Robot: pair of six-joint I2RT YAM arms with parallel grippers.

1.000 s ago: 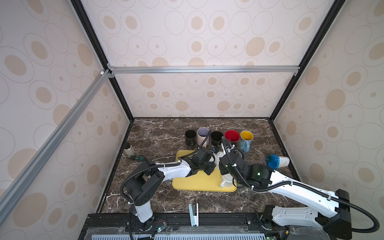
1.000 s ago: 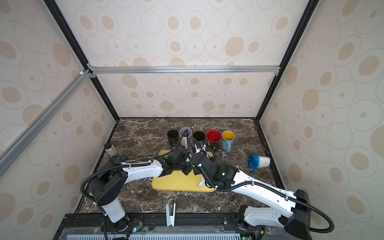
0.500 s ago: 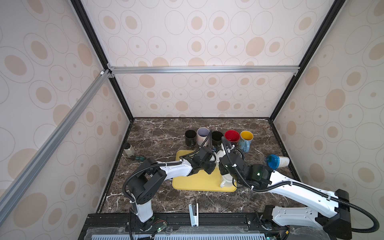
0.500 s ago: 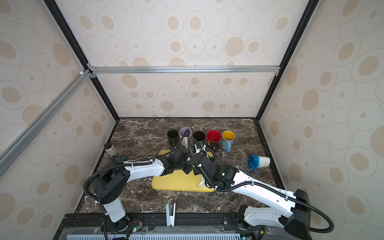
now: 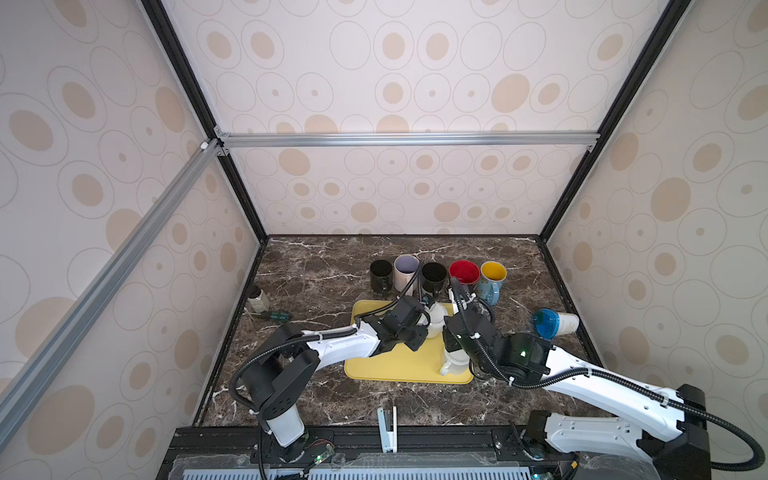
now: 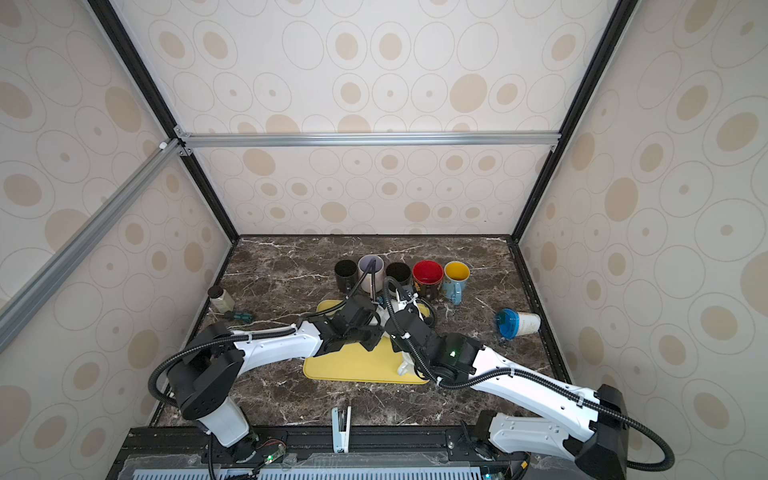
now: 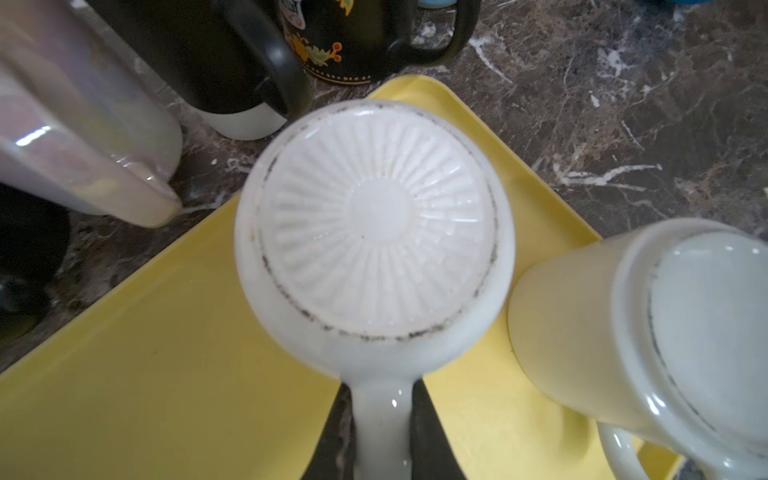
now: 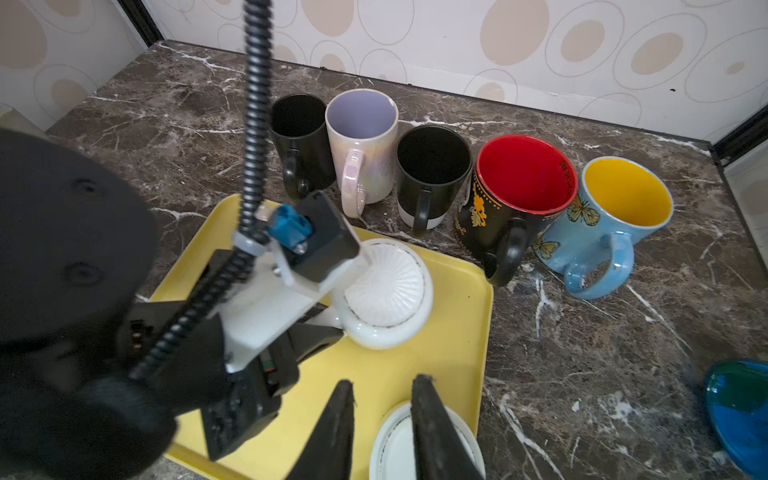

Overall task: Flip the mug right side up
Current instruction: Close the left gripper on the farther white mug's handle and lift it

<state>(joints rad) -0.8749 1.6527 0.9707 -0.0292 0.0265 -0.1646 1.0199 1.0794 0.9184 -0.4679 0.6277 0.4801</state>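
In both top views a yellow tray [image 5: 386, 365] carries two white mugs, both upside down: a ribbed mug [image 5: 435, 322] near its back edge and a plain mug [image 5: 455, 365] at its front right. Behind the tray stand five upright mugs [image 5: 434, 275] in a row, all empty. One blue-lidded cup [image 6: 517, 323] lies on its side.

In the left wrist view, the left gripper [image 7: 381, 390] is clamped on the ribbed mug's handle.

In the right wrist view, the right gripper [image 8: 382, 380] hangs over the plain mug with its jaws slightly apart, gripping nothing.
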